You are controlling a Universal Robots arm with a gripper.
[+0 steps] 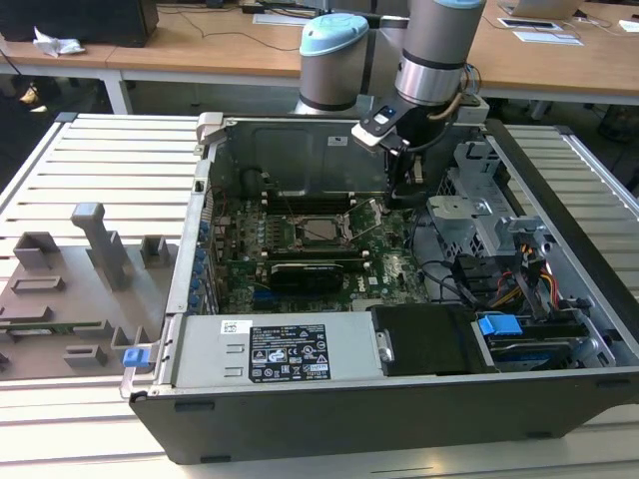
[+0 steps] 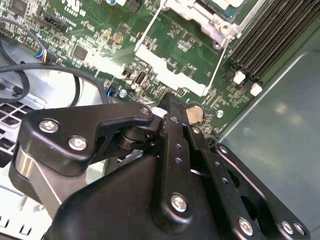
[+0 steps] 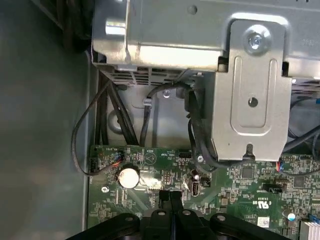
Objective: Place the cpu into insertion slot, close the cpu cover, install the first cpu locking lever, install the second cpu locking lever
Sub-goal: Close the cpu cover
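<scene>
- The cpu [image 1: 321, 231] sits in the insertion slot [image 1: 296, 233] at the middle of the green motherboard [image 1: 384, 267], inside the open computer case [image 1: 399, 424].
- The cpu cover [image 2: 197, 14] shows as silver framing at the socket's edge; it stands open.
- And there's the cover's flat silver plate, on two thin arms running from the socket out over the board towards the fingertips.
- The gripper [image 1: 403, 192] hangs over the board on the exterior view's right of the socket, well off the chip.
- Its fingertips [image 3: 176, 199] are pressed together, and nothing shows between them.
- Just beside the tips, a round silver coin battery [image 2: 195, 114].
- Crowding in: a grey metal drive cage [image 3: 250, 85] hangs over the board's edge, and black cables [image 3: 150, 110] loop down under it.
- Long black memory slots [image 2: 270, 35] run along the far side of the socket, next to the bare case wall [image 2: 280, 130].
- In the exterior view a long black card [image 1: 310, 271] lies just in front of the socket, and the silver power supply [image 1: 270, 351] sits nearer the camera.
- On the exterior view's left, a grey fixture tray [image 1: 70, 289] rests on the slatted table [image 1: 100, 160].
</scene>
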